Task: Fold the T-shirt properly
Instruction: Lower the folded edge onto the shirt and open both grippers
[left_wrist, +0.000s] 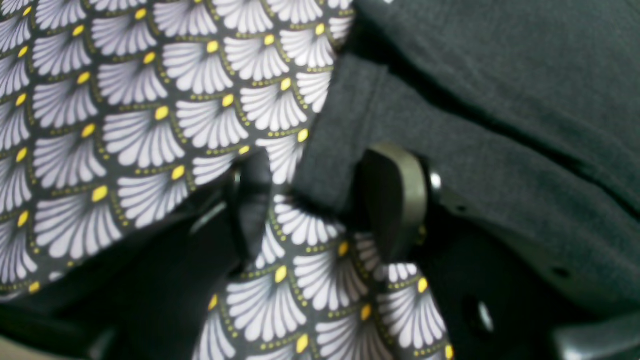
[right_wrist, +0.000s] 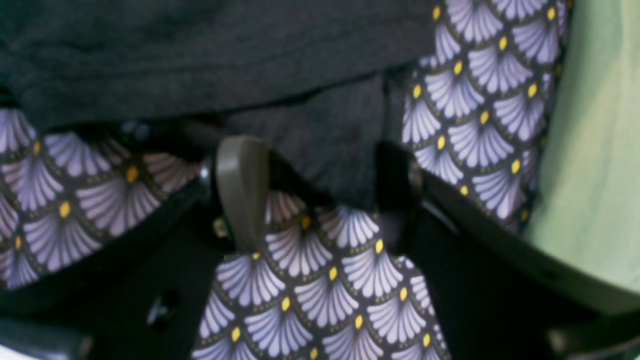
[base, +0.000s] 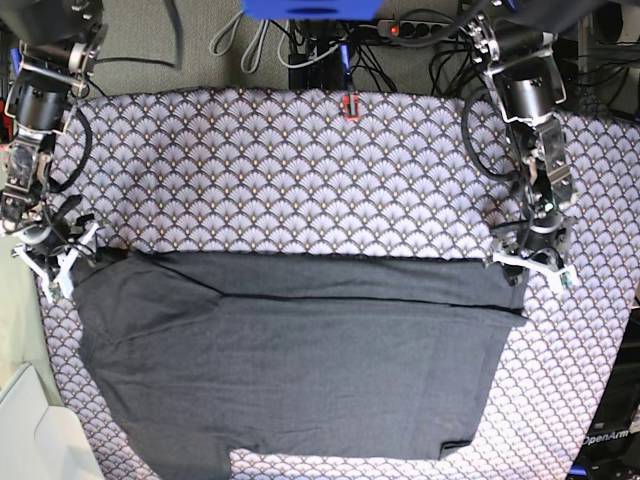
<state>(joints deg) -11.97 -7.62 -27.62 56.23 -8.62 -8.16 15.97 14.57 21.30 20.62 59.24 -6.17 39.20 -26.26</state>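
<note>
Lying flat: the T-shirt (base: 290, 370), dark charcoal grey, spread wide across the near half of the desk (base: 300, 170), its long far edge running side to side between the two arms.
Fold line: a second cloth layer crosses the T-shirt just inside the far edge, seen in the base view as a dark seam from one side to the other.
Desk cover: a tablecloth (base: 300, 190) printed with white fans and small yellow dots on a dark ground; it shows bare behind the T-shirt and along both sides.
Left fingers (left_wrist: 320, 200): parted about halfway, one on each side of a hemmed corner of the T-shirt (left_wrist: 450, 125); that corner reaches down between them, and the olive pad (left_wrist: 400, 195) lies against the cloth. The wrist view does not show that they press it, and it is not held.
Left arm: at the far corner of the T-shirt on the base view's right, tips down at the cloth edge (base: 535, 262).
Right fingers (right_wrist: 320, 195): spread wide, with a flap of T-shirt (right_wrist: 200, 55) hanging into the gap and tablecloth (right_wrist: 320, 280) visible below it; the olive pad (right_wrist: 242, 190) stands clear of the flap, nothing gripped.
Right arm: at the opposite far corner on the base view's left, tips at the cloth edge (base: 55, 255).
Beyond the desk: cables and a power strip (base: 420, 28) on the floor behind.
</note>
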